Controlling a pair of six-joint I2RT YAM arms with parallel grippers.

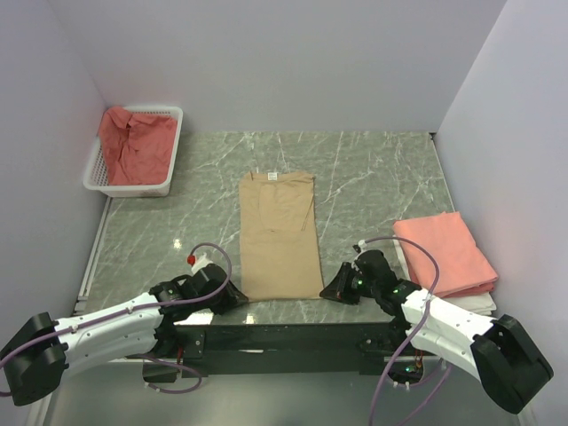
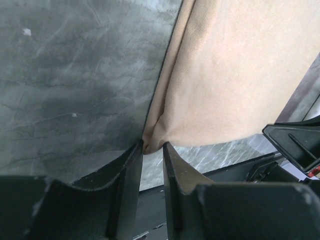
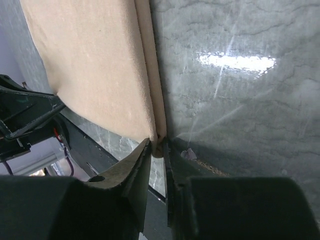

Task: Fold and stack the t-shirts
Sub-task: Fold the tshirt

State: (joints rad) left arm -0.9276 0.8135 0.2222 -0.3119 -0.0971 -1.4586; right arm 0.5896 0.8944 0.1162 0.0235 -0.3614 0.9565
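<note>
Marble table (image 1: 373,177) — tan t-shirt's (image 1: 280,235) corners at left gripper (image 2: 153,146), right gripper (image 3: 157,142).

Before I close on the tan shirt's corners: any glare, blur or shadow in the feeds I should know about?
Right wrist: a bright glare patch on the table, away from the tan shirt, whose weave is sharp; left wrist: no glare, the fingers dark and soft up close; top view: even light, faint shadows, all sharp.

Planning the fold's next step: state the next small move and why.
Probably close both fully before lifting: the left gripper and right gripper each straddle a near hem corner of the tan t-shirt, and the left jaws show a gap, so lifting might slip.
</note>
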